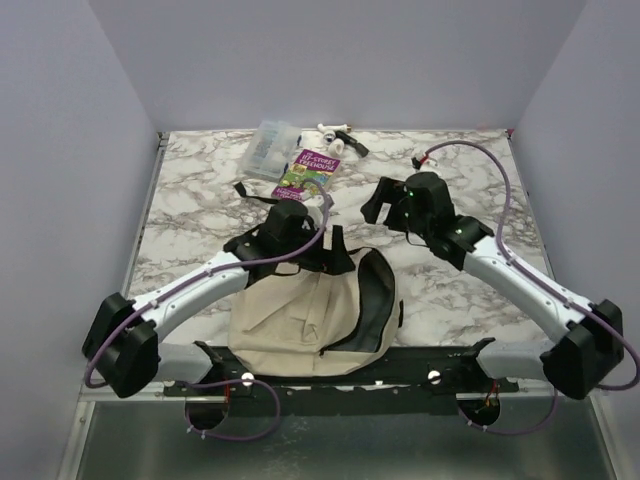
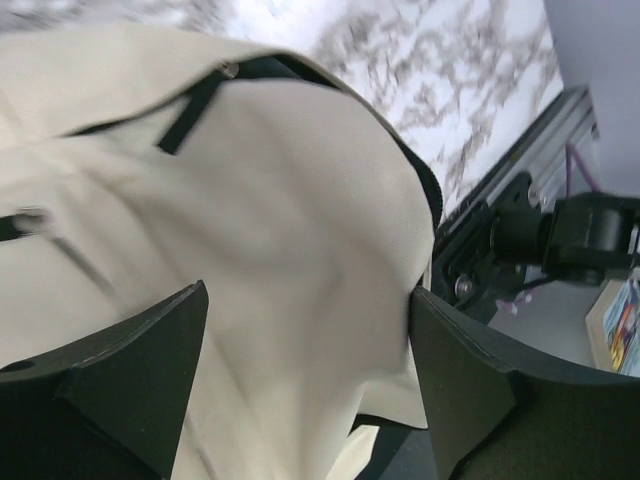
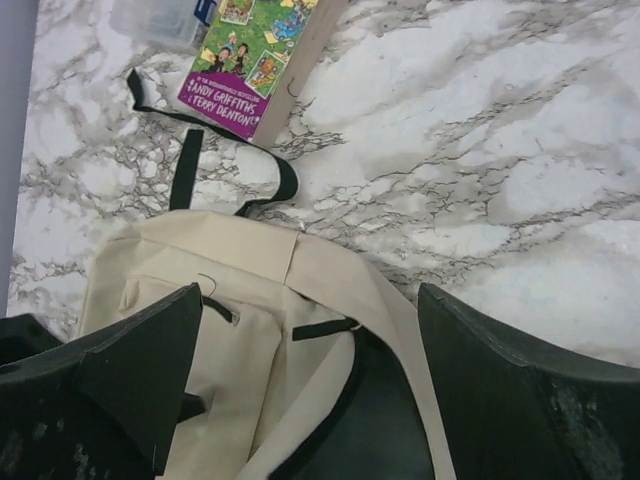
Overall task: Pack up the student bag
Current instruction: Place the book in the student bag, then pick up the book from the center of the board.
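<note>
The backpack (image 1: 300, 320) lies on the table (image 1: 190, 200) at its near edge, between the two arms, its black lining showing. The left gripper (image 2: 308, 292) hangs over its fabric, jaws apart. The right gripper (image 3: 310, 290) stands wide open beside it. A book (image 1: 310, 170) and a plastic box (image 1: 268, 145) lie farther back.

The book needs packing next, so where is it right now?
In the top view the book lies left of centre beyond the backpack, just right of the clear plastic box.
</note>
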